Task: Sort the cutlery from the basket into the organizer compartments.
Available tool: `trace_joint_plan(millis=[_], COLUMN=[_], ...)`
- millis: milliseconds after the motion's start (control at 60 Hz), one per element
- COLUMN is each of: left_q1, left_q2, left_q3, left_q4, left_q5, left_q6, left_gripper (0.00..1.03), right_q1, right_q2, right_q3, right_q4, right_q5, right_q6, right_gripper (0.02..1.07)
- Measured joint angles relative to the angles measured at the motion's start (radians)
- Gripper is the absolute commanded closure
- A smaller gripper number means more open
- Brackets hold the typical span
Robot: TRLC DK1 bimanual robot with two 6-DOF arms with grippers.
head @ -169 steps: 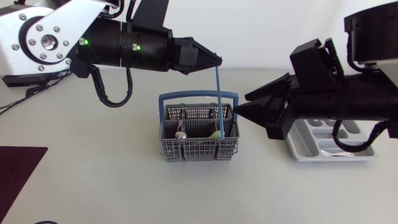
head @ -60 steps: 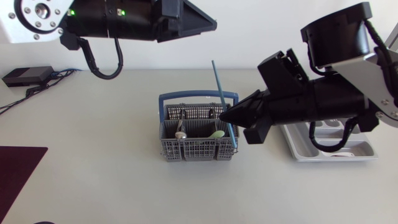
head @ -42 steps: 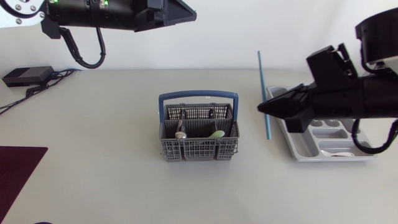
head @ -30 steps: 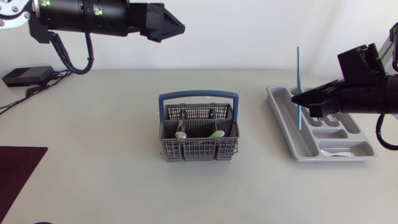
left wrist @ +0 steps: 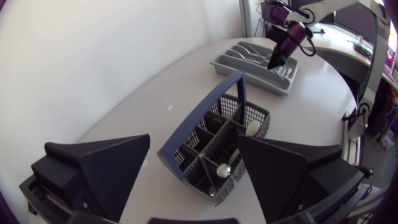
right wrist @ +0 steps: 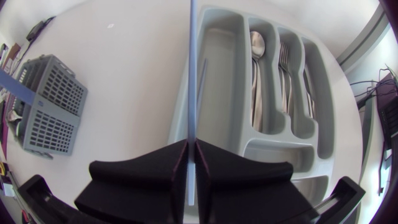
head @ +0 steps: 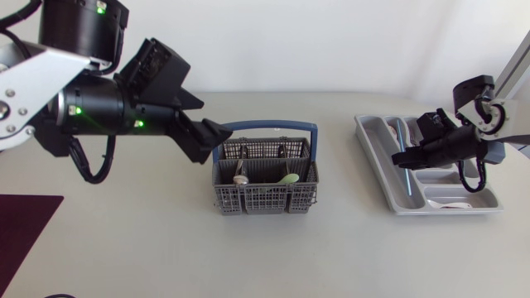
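Rod, thin and blue, sits pinched in right claw at smooth grey organizer; left claw gapes wide.

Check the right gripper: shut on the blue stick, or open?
Shut: the right gripper has both fingers pressed against the blue stick from two sides, above the organizer.

A pale grey table took up most of the scene, its top smooth and matt. Along its far edge rose 1 plain white wall, bare and evenly lit. A dark maroon mat lay flat on the table at its near left corner, cut off by the view's edge. The light was soft and diffuse, casting only faint shadows on the tabletop.
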Motion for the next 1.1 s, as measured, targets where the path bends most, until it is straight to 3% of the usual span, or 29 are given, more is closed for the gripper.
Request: trace_joint_plan(millis=[450,700,800,950,1100], left_q1=[-0.095,-0.135,-0.144,-0.146,-0.146], left_q2=[-0.064,-0.072,-0.072,-0.072,-0.072], left_q3=[-0.179,-0.226,-0.237,-0.254,-0.278], left_q4=[0.052,0.085,0.095,0.123,0.142], left_q5=[-0.04,-0.06,-0.063,-0.064,-0.068], left_q6=[0.093,0.13,0.14,0.153,0.166], left_gripper=[0.06,0.06,0.06,0.06,0.06], right_q1=[0.017,0.017,0.017,0.017,0.023], right_q2=[0.282,0.304,0.295,0.226,0.099], right_q3=[0.19,0.197,0.197,0.197,0.197], right_q4=[-0.033,-0.043,-0.055,-0.095,-0.186], right_q5=[0.058,0.058,0.058,0.053,-0.062], right_q6=[0.061,0.079,0.08,0.103,0.149], right_gripper=[0.98,0.58,0.48,0.43,0.43])
